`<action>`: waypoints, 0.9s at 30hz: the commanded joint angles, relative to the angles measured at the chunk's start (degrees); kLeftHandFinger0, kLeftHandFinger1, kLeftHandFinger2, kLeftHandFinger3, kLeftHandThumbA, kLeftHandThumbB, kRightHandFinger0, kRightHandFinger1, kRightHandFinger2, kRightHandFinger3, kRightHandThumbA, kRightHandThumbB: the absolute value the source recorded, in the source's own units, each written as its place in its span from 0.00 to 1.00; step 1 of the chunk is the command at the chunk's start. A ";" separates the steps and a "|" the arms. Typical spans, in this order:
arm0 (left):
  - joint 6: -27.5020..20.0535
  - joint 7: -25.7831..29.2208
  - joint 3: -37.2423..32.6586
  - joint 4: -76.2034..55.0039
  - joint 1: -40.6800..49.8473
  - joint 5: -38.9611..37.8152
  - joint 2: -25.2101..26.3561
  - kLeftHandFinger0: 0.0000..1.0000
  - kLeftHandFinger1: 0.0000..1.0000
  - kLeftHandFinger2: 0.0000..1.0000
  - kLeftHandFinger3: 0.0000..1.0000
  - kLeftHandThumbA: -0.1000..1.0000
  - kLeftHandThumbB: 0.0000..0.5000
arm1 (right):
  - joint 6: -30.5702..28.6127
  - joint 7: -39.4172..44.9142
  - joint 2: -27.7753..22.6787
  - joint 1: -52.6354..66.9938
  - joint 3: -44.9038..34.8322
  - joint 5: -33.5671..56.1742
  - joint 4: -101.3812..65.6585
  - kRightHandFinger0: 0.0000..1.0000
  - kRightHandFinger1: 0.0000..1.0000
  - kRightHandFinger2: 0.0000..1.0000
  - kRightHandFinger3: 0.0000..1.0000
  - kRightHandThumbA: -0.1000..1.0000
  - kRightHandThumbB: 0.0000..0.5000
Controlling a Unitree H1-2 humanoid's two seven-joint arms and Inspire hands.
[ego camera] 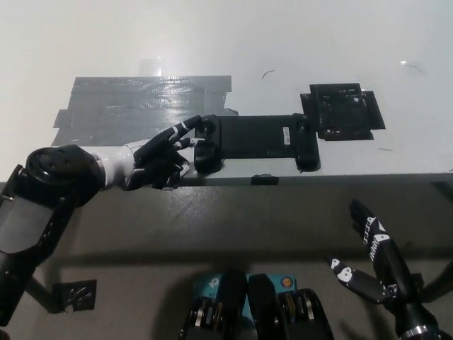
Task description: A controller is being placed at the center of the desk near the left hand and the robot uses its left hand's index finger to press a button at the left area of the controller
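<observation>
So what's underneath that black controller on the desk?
The controller lies flat on the white desk. Grey tape runs up to its left end; whether any continues beneath is hidden.

White desk (297, 42), grey tape patch (134, 103); possibly grey floor (233, 227) below.

The controller (253, 142) lies across the worktop (283, 42) near its front edge. My left hand (157, 157) sits just left of it, one fingertip touching its left end. A taped patch (134, 106) lies behind my left hand, a square pad (343, 111) behind the controller's right end. My right hand (375, 265) hangs below the worktop's front edge, at the right, fingers spread.
</observation>
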 commanded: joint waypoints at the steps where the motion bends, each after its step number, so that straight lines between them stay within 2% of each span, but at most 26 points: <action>1: 0.91 -0.52 1.38 0.92 -4.66 0.02 1.44 0.00 0.00 0.08 1.00 1.00 0.88 | 0.72 0.55 -0.55 -1.37 0.32 -0.53 -1.95 1.00 1.00 1.00 1.00 0.73 0.42; 6: 0.91 -0.64 1.89 2.14 -5.17 0.26 1.57 0.00 0.00 0.07 1.00 1.00 0.93 | 1.39 0.74 -0.54 -1.71 0.32 -0.30 -2.14 1.00 1.00 1.00 1.00 0.71 0.40; 16: 0.91 -0.47 1.79 1.21 -4.30 1.63 1.41 0.00 0.00 0.04 1.00 1.00 0.90 | 0.93 0.67 -0.50 -1.89 0.49 -0.58 -1.40 1.00 1.00 1.00 1.00 0.71 0.43; 27: 0.91 -0.43 2.08 1.02 -3.93 2.87 1.37 0.00 0.00 0.12 1.00 1.00 0.87 | 1.15 0.85 -0.78 -1.98 0.43 -0.70 -1.99 1.00 1.00 1.00 1.00 0.72 0.41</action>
